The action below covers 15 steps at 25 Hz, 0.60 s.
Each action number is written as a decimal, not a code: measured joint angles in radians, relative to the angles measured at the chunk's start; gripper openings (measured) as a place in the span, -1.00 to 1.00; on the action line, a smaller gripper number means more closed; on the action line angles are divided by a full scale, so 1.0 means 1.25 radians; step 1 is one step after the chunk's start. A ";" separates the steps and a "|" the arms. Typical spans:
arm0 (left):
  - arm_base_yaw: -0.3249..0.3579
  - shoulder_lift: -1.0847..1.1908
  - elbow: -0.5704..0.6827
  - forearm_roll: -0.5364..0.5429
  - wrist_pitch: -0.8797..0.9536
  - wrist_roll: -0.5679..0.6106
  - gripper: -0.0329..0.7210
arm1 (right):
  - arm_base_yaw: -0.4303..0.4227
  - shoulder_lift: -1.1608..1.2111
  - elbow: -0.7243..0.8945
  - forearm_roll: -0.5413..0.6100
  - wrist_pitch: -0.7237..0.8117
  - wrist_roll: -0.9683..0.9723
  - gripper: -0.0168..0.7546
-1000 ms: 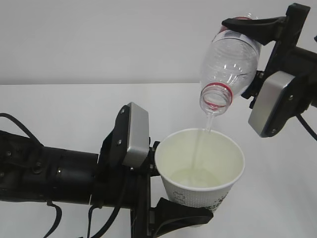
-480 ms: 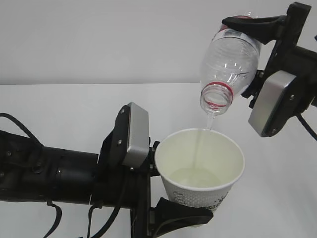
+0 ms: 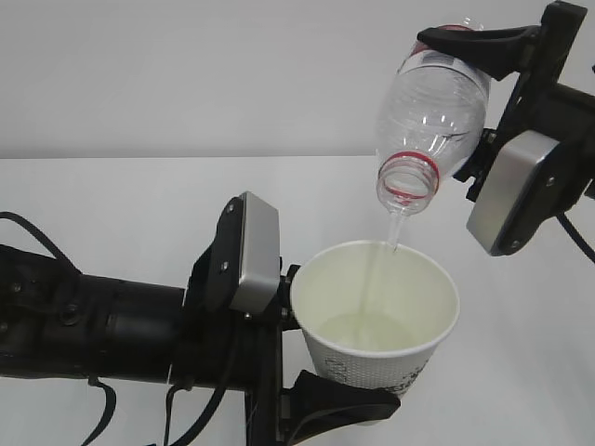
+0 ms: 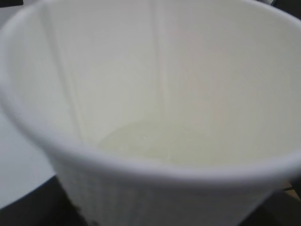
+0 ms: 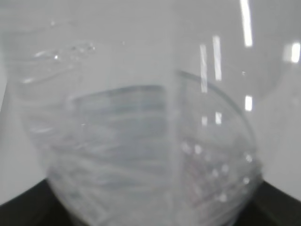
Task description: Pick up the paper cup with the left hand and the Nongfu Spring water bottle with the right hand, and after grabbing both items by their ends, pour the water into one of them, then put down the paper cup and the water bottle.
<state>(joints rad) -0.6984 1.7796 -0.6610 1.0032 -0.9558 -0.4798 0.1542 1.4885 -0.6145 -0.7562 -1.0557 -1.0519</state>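
Clear ribbed plastic bottle point(image 3: 430, 111) pinched, tipped, by right tool point(image 3: 469, 98); thin water stream point(image 3: 379, 269) received by white paper cup point(image 3: 376, 311), apparently gripped by left tool point(image 3: 311, 358).

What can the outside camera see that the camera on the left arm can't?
Only the outside view shows the bottle tipped mouth-down in the right gripper and the stream of water leaving it.

Only the left wrist view shows the cup's inside wall up close, filling most of the picture, with faint streaks running down it.

Both show the paper cup and the pale pool of water in its bottom.
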 joint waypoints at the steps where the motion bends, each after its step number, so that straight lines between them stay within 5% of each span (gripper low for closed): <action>1: 0.000 0.000 0.000 0.000 0.000 0.000 0.51 | 0.000 0.000 0.000 0.000 0.000 0.000 0.40; 15: 0.000 0.000 0.000 -0.025 0.000 0.000 0.51 | 0.000 0.000 0.000 0.000 -0.003 0.000 0.40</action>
<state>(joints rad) -0.6984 1.7796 -0.6610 0.9725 -0.9558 -0.4798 0.1542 1.4885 -0.6145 -0.7562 -1.0595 -1.0519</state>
